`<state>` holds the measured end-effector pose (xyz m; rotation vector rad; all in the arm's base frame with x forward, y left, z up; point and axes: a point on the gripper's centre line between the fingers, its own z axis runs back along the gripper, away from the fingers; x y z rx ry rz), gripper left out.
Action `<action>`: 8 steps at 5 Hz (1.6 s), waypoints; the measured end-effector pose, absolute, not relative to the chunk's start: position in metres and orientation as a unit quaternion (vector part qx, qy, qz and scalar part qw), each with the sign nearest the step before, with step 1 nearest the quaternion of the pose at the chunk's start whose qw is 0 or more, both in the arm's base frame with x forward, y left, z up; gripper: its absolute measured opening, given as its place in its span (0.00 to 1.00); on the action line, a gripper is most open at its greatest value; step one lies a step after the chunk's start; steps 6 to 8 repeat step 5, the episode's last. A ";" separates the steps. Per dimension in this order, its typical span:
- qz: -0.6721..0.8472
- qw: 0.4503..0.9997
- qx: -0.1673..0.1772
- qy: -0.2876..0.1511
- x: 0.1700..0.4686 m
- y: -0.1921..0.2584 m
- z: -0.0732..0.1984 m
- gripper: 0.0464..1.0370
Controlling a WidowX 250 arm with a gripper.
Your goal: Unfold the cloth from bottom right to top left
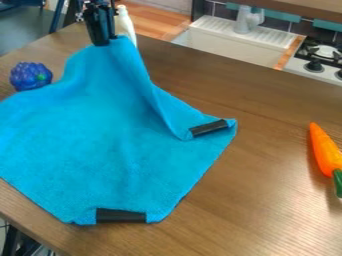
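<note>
The black gripper is at the upper left of the camera view, shut on the far corner of the blue cloth. That corner is raised, and the fabric slopes down from it in folds. The rest of the cloth lies spread over the left half of the wooden table. One black strip sits on its near edge, and another black strip is at its right corner, where the edge is partly folded over.
A blue-purple toy vegetable stands left of the raised cloth. An orange carrot lies at the table's right side. Behind the table are a white sink, a stove and a white bottle beside the gripper.
</note>
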<state>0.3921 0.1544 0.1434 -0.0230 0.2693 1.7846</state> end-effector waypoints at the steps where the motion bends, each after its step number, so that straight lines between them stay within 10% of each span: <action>1: 0.768 0.629 0.002 0.122 0.391 0.152 0.128 0.43; 3: 0.710 0.704 0.003 0.018 0.394 0.137 0.169 0.95; 5: 0.578 0.811 0.033 -0.086 0.368 0.109 0.242 0.96; 8: 0.578 0.811 0.033 -0.086 0.368 0.109 0.242 0.96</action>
